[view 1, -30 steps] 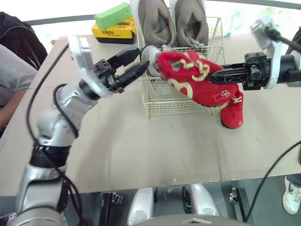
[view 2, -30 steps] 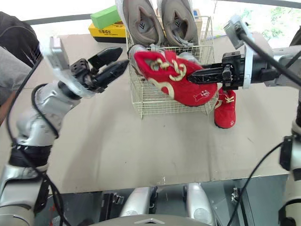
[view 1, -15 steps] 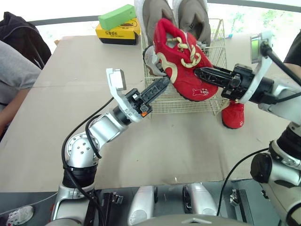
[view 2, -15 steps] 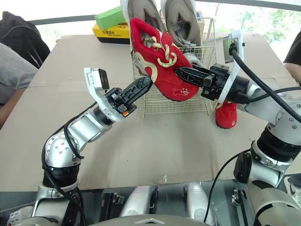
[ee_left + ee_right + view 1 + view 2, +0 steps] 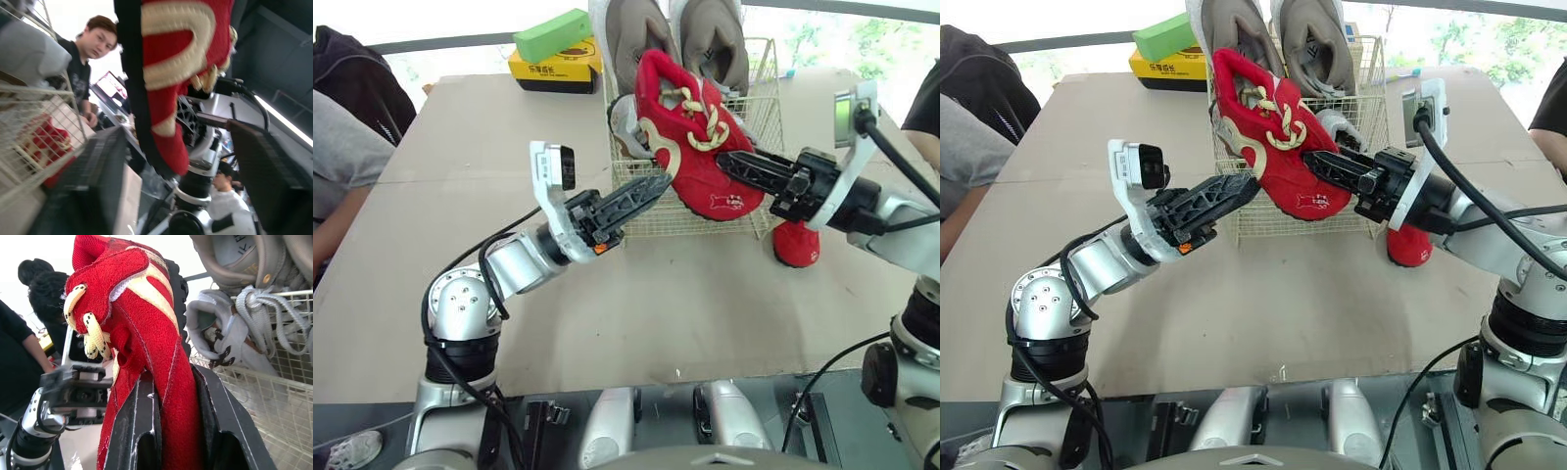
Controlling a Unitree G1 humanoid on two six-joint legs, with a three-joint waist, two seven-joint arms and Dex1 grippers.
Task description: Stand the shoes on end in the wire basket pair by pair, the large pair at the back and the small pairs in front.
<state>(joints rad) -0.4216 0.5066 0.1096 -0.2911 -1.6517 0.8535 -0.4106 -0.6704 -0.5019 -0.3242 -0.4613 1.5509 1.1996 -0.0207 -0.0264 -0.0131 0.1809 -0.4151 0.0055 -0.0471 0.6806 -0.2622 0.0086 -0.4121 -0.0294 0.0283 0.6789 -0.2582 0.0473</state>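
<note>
**Red shoe held over the basket front**

The right gripper [image 5: 732, 163] is clamped on the red fabric shoe with cream laces [image 5: 693, 147], one black finger on either side of its upper. The red fabric shoe hangs tilted in the air over the front part of the cream wire basket [image 5: 759, 108], opening uppermost. The left gripper [image 5: 658, 182] reaches in from the other side with its fingers parted and empty, just beside the dark sole; whether a tip touches it is hard to tell.

In the basket, the pair of large grey-brown suede shoes [image 5: 710, 39] stands on end at the back, and a small grey lace-up shoe [image 5: 215, 323] sits in front of it. A second red shoe [image 5: 798, 245] lies on the tan table [image 5: 607, 304], just beside the basket's right front corner. A yellow box [image 5: 548, 67] with a green block [image 5: 553, 34] on top sits at the far edge.
</note>
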